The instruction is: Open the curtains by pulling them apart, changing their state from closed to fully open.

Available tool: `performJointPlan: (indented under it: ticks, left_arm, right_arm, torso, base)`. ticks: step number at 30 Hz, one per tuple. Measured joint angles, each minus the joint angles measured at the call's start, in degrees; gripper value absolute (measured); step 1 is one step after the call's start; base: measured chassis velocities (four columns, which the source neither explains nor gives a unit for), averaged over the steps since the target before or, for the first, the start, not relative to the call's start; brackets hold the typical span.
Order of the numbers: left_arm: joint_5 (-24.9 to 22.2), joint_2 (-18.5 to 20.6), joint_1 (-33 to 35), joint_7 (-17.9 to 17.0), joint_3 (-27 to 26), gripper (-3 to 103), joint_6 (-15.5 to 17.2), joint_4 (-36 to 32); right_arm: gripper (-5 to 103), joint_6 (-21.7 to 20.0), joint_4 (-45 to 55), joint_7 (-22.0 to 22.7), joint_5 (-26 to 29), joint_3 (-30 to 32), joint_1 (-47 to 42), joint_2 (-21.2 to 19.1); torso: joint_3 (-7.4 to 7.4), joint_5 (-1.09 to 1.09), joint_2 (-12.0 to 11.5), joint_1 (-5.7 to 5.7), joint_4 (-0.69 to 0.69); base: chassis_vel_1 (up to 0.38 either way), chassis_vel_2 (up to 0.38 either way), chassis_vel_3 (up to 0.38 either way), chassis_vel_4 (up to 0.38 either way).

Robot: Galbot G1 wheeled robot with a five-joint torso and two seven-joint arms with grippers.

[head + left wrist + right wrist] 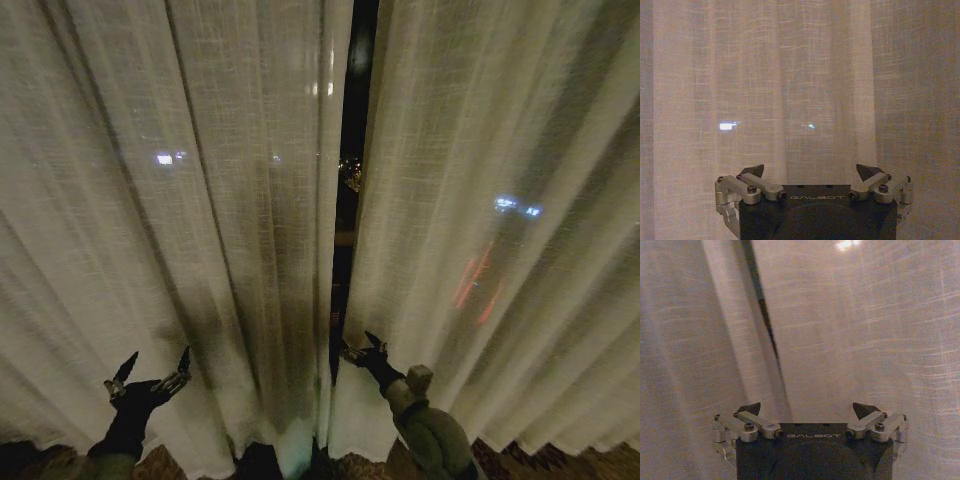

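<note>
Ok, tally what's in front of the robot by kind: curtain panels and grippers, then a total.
Sheer cream curtain panels: 2, the left panel and the right panel, a narrow dark gap between them.
Grippers: 2, the left gripper and the right gripper, both open.
Total: 4.

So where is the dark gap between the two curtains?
In the head view the gap runs down just right of centre, between the left curtain and the right curtain; the open right gripper sits at its lower end.

Sheer cream curtains (200, 200), narrowly parted.
</note>
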Motion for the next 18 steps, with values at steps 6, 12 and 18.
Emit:
performJointPlan:
  ticks: [6,12,18]
  left_arm:
    - [-0.39,0.37,0.1,-0.01,-0.38,100,-0.24,-0.01]
    - [-0.47,0.37,-0.26,-0.02,-0.23,100,-0.26,-0.01]
    - [-0.43,0.54,-0.33,0.0,-0.22,100,-0.27,-0.01]
  right_arm:
    - [100,-0.01,-1.03,2.09,-2.32,-0.01,0.84,1.44]
    - [100,-0.01,-1.13,4.74,-2.35,0.13,0.25,1.33]
    - [100,0.05,-3.25,5.88,-1.07,0.72,2.51,1.38]
  torso:
    - [0.0,0.01,0.0,0.0,0.0]
    - [0.0,0.0,0.0,0.0,-0.01]
    - [0.0,0.01,0.0,0.0,-0.01]
  base:
    - [0.0,0.0,0.0,0.0]
    - [0.0,0.0,0.0,0.0]
    - [0.0,0.0,0.0,0.0]
